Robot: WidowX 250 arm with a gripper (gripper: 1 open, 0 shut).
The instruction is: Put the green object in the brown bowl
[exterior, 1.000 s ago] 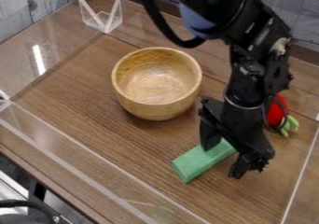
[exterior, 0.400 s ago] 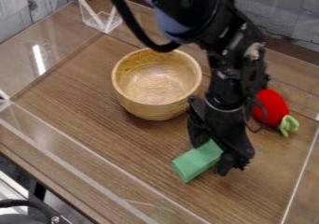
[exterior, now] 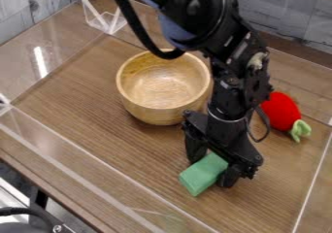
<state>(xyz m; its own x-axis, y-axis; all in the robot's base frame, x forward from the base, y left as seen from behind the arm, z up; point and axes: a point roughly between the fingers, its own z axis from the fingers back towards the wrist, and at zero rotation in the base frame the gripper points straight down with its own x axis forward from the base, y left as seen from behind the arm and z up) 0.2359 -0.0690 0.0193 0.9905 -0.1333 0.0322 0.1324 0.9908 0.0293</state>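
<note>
1. Mint-green block (exterior: 199, 175), flat and bar-shaped, lies on the wooden worktop (exterior: 91, 101) toward the front edge, its near end pointing to the lower left.
2. Its far end is hidden under the black end effector (exterior: 218, 163), which points straight down over it.
3. One black finger (exterior: 191, 145) stands on the block's left side and another on its right, so the jaws are spread wide and straddle the block; whether the pads touch its sides I cannot tell.
4. The block rests flat on the worktop, not lifted.
5. The brown bowl (exterior: 162, 84), round, thick-walled and made of light wood with visible grain, sits behind and to the left of the block, apart from it. Its hollow holds nothing.
6. The black arm (exterior: 240, 72) rises from the end effector past the bowl's right rim toward the top of the view.
7. A red strawberry toy (exterior: 281, 109) with a light-green stem (exterior: 302, 130) lies to the right of the arm, near the worktop's right edge.
8. A clear plastic barrier (exterior: 104, 16) edges the worktop.
</note>
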